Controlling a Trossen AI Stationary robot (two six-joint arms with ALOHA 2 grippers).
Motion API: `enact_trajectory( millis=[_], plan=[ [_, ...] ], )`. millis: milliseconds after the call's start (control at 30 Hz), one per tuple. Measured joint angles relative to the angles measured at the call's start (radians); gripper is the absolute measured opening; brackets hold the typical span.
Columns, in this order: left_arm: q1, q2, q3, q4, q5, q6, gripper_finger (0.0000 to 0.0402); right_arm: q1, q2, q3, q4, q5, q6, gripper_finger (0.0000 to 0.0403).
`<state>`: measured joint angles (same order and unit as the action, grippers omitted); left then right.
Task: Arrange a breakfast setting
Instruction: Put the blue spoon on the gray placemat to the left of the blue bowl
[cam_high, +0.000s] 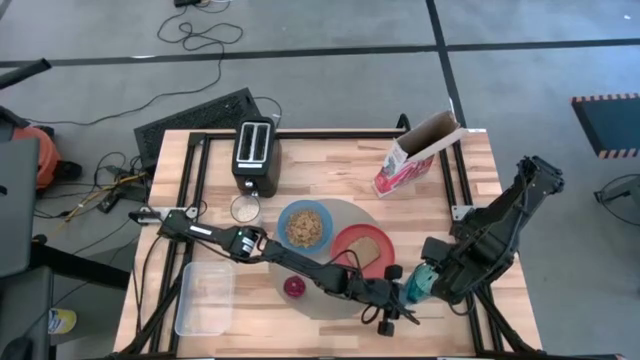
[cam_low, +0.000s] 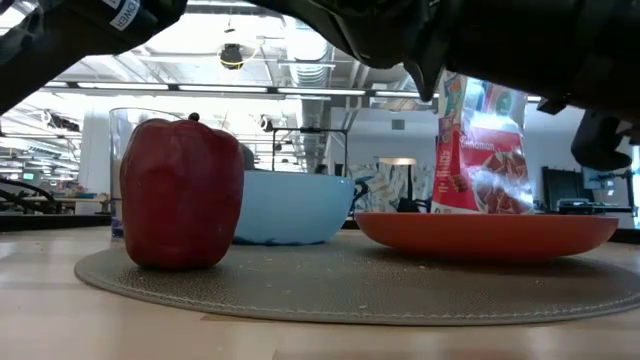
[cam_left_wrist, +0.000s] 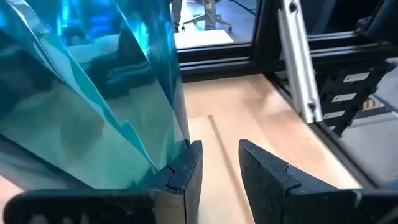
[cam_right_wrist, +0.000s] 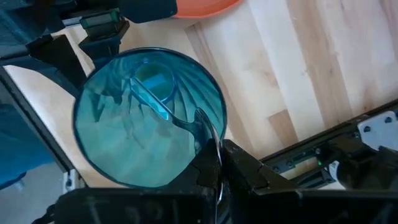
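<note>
Both grippers meet at the teal glass (cam_high: 417, 284), near-right of the mat (cam_high: 345, 215): right gripper (cam_right_wrist: 217, 163) pinches a silver utensil in it, left gripper (cam_left_wrist: 219, 165) narrowly parted beside it, gripping nothing. Steady the glass upright before the right lets go

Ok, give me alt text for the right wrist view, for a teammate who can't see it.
Looking down into the teal glass, where a silver utensil is pinched by the right gripper. The left arm's gripper sits at the glass's far side. Wooden table beneath, with the edge of the red-orange plate beyond.
</note>
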<state>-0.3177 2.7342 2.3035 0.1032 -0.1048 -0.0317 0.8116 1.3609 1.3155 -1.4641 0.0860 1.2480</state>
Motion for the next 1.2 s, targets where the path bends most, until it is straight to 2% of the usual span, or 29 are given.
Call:
enact_trajectory(
  millis=[367,600,800,1200],
  plan=[
    [0.021,0.002,-0.001,-0.017,-0.058,0.094,0.0099,-0.003,0.001,0.000,-0.082,0.000,0.004,0.0038],
    [0.033,0.002,-0.001,-0.035,-0.064,0.095,0.0099,-0.017,0.001,0.002,-0.104,-0.004,0.000,0.0038],
    [0.033,0.001,-0.001,-0.039,-0.066,0.091,0.0099,-0.034,0.002,0.057,-0.109,-0.009,-0.023,0.0038],
    [0.000,0.001,-0.001,-0.063,-0.070,0.081,0.0099,-0.057,0.001,0.088,-0.105,-0.005,-0.054,0.0038]
  ],
)
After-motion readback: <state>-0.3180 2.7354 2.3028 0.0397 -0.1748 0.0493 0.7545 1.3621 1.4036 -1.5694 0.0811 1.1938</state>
